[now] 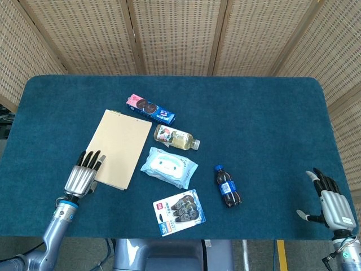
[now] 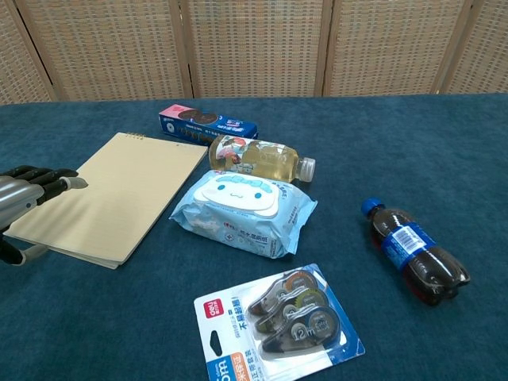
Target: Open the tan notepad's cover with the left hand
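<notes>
Left hand (image 1: pixel 82 174) down at the near-left of the table (image 1: pixel 265 107), flat, palm down, fingers out and a bit apart, holding nothing. Fingertips (image 2: pixel 70 182) lapping over the near-left corner of the notepad (image 1: pixel 118 148); can't tell from either view whether actually pressing on the cover or just hovering above it. Thumb tucked low beside the near edge in the chest view.

Notepad lying flat and closed, spiral binding at the far short end, free end pointing toward the hand. Looks light and floppy: thin card cover over a paper stack, smooth, so probably slides on the cloth if pushed instead of lifted (also easy to peel up several sheets along with the cover). Best bet, going by looks: hook a fingertip under the cover alone at the near-left corner or near edge, pinch with the thumb, then swing up and away toward the binding.

Moving right: cookie box (image 1: pixel 150 109) just beyond the pad's far right corner, drink bottle (image 1: pixel 176 137) and wipes pack (image 1: pixel 168 166) just beside its right edge. Tight on that side, so a flip toward the far end looks safest. Correction tape pack (image 1: pixel 179 212) near the front edge, cola bottle (image 1: pixel 227 186) further right.

Right hand (image 1: pixel 328 203) way off at the near-right corner, fingers spread, holding nothing.
</notes>
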Robot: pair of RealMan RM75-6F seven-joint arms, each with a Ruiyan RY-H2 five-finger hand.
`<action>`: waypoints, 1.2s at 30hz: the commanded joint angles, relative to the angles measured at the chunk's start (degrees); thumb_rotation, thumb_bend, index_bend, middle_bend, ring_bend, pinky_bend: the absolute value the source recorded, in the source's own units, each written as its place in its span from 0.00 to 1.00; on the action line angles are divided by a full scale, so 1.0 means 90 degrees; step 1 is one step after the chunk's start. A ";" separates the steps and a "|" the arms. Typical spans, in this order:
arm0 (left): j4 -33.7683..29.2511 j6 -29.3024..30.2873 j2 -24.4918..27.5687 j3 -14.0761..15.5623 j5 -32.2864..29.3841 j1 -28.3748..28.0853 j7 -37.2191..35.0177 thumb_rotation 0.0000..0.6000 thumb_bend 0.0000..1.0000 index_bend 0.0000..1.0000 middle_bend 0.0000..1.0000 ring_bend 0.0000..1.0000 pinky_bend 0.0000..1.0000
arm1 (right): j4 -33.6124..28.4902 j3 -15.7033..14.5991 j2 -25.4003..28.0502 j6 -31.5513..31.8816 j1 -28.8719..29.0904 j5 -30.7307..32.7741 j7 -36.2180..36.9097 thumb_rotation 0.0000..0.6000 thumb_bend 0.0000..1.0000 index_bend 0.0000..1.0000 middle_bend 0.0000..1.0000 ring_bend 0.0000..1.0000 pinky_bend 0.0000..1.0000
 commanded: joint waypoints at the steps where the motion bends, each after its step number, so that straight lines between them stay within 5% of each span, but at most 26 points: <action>1: -0.0002 0.0000 -0.0011 -0.0003 -0.0018 -0.0017 0.0020 1.00 0.35 0.03 0.00 0.00 0.00 | 0.0000 0.0000 -0.0001 0.0001 0.0000 0.0001 0.0000 1.00 0.16 0.06 0.00 0.00 0.00; 36: 0.0256 0.0039 -0.0345 0.0015 -0.0229 -0.0112 0.0113 1.00 0.37 0.03 0.00 0.00 0.00 | -0.0026 -0.0002 0.0010 -0.0021 0.0003 0.0029 -0.0032 1.00 0.16 0.06 0.00 0.00 0.00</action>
